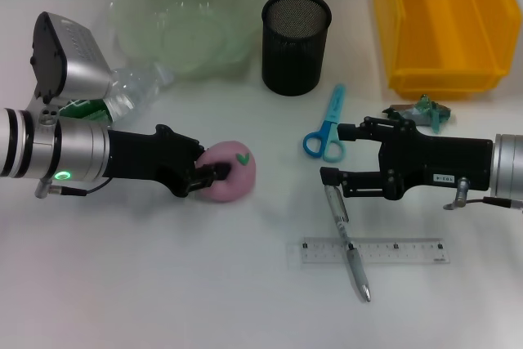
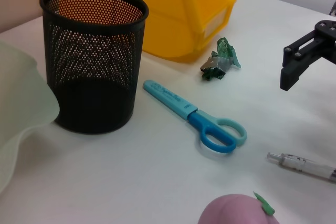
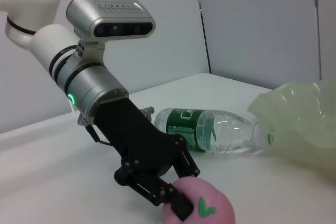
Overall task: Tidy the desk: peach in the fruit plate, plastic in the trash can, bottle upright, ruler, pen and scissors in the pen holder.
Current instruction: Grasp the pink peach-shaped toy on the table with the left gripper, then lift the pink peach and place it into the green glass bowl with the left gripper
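Head view: the left gripper has its fingers clenched on the pink peach on the desk, short of the fruit plate, while the right gripper hangs spread wide above the pen. Left wrist view: scissors lie beside the pen holder. Right wrist view: the grip looks off-centre, so the peach may roll free when lifted.
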Robot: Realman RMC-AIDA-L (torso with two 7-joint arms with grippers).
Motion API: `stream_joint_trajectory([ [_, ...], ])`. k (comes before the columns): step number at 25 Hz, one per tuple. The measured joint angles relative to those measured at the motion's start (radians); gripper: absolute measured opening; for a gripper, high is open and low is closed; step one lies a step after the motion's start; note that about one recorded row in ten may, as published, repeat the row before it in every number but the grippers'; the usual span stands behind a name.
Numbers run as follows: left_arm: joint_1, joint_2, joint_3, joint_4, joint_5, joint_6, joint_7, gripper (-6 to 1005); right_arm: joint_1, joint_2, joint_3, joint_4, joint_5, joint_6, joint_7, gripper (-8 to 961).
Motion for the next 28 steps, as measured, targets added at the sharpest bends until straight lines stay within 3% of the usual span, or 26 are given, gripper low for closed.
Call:
stream_joint_trajectory([
  [18, -0.001, 0.000, 0.000, 0.000, 0.000, 0.002, -0.001, 120, 0.000, 0.000, 0.000, 0.001, 0.000, 0.000, 0.001, 792],
  [28, -0.001, 0.000, 0.000, 0.000, 0.000, 0.002, -0.001, 70, 0.000, 0.000, 0.000, 0.002, 0.000, 0.000, 0.001, 789],
])
